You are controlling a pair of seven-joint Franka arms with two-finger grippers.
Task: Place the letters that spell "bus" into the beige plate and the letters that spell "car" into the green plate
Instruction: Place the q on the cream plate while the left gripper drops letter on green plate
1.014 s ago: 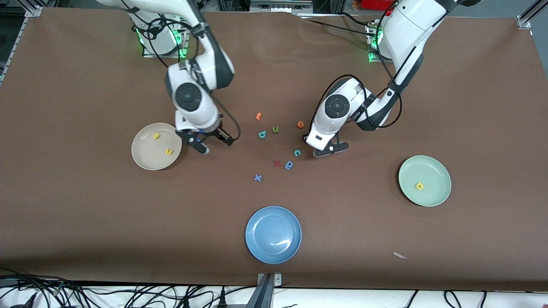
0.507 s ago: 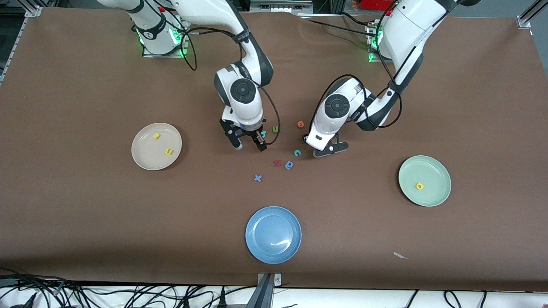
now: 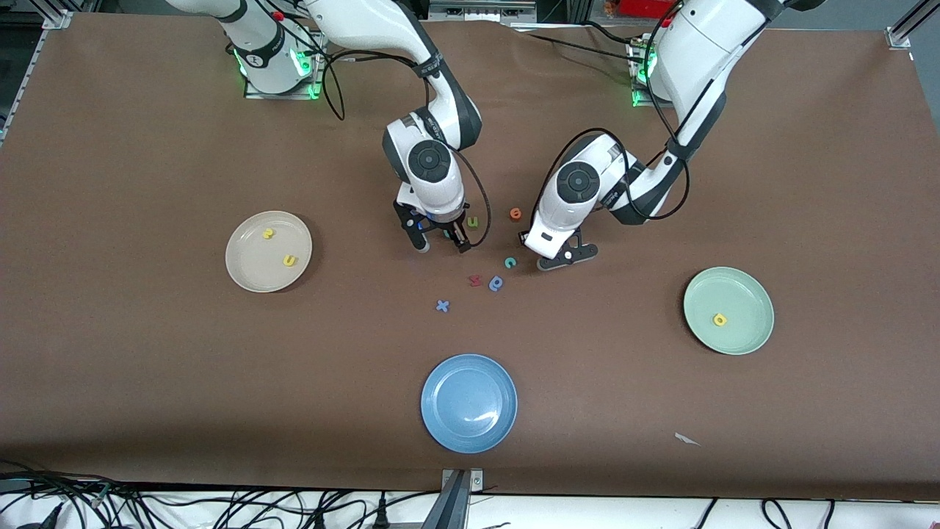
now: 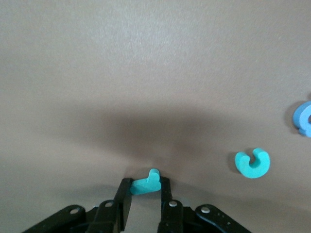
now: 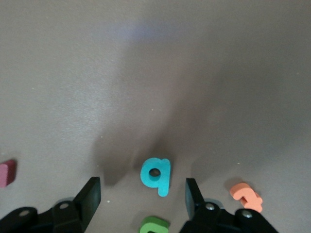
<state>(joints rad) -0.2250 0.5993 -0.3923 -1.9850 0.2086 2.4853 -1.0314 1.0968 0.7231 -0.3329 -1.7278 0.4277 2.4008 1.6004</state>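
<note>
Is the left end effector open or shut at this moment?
Shut. In the left wrist view, the left end effector has both fingers pressed against a small teal letter, gripping it just above the brown table.

Olive "u" (image 3: pixel 473 221) — beside right pincer (image 3: pixel 440 243)

With the cluster of loose letters (image 3: pixel 476 280) taken as the dial's centre, a first plate (image 3: pixel 250 264) is set at nine o'clock with an "s" (image 3: pixel 269 234) and a "u" (image 3: pixel 290 260) in it. A second plate (image 3: pixel 742 294) is set at four with an "a" (image 3: pixel 720 319) in it, and a third plate (image 3: pixel 455 419) at six.
</note>
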